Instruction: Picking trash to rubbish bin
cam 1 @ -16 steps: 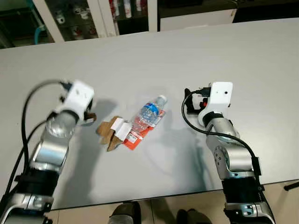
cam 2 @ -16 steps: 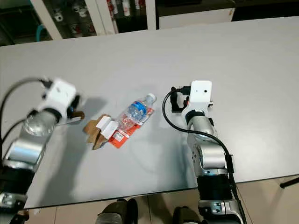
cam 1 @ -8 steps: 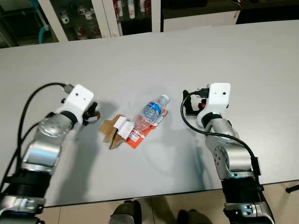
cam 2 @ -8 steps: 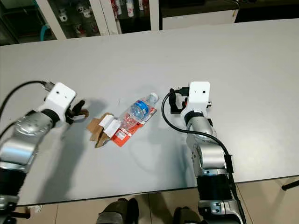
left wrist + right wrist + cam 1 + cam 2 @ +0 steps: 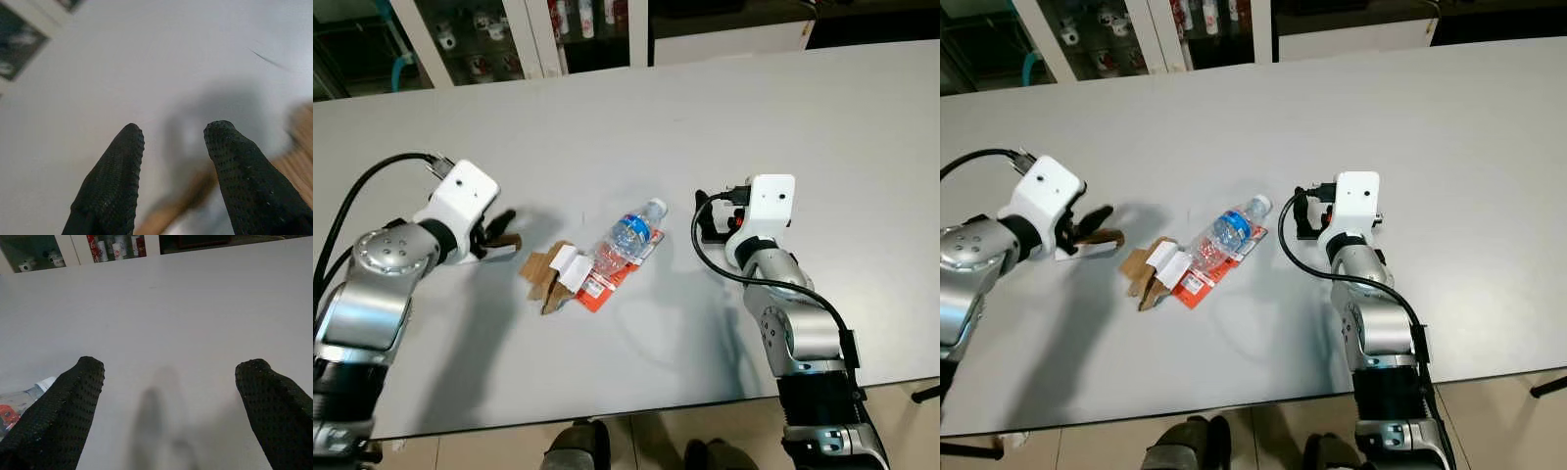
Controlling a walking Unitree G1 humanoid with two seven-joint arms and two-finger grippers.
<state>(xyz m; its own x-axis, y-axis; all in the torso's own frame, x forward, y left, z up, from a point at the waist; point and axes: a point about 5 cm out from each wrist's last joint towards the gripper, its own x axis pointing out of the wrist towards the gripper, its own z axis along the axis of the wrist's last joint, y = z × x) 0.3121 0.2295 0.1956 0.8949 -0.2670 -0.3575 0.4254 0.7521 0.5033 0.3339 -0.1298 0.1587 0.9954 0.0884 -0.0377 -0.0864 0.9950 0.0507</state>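
At frame centre the crushed water bottle (image 5: 628, 245) lies touching torn cardboard (image 5: 544, 277), with the left gripper (image 5: 499, 233) parted just beside them and the right gripper (image 5: 708, 217) spread wide nearby; a shallow pinch could skid the bottle away.

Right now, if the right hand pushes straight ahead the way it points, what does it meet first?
Nothing close: the right hand is open over bare table. The bottle lies off to its side, though depth is unclear.

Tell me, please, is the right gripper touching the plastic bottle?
Apart. The left eye view shows bare table between the right gripper and the plastic bottle.
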